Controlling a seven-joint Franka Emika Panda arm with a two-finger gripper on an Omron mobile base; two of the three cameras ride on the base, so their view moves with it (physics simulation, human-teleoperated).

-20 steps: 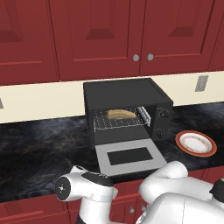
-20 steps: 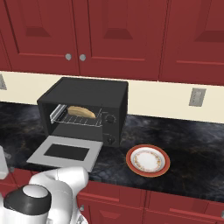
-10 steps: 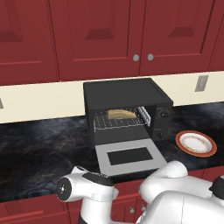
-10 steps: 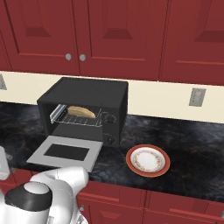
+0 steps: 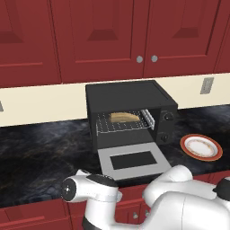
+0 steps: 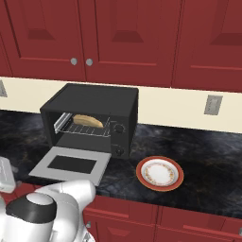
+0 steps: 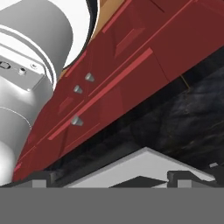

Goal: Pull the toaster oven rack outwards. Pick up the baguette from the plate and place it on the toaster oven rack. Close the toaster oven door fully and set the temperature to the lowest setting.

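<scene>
Toaster oven (image 5: 130, 108), frame centre, door (image 5: 134, 160) down: baguette (image 5: 125, 117) on rack (image 5: 123, 126). Plate (image 5: 201, 147) right, bare. Gripper (image 7: 109, 177) spread wide, holding nothing.

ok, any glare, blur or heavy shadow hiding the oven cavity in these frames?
Left base view: sharp, evenly lit, baguette and rack clear in the oven. Right base view: same, no glare. Hand view: rolled, above the open door, no blur.
</scene>
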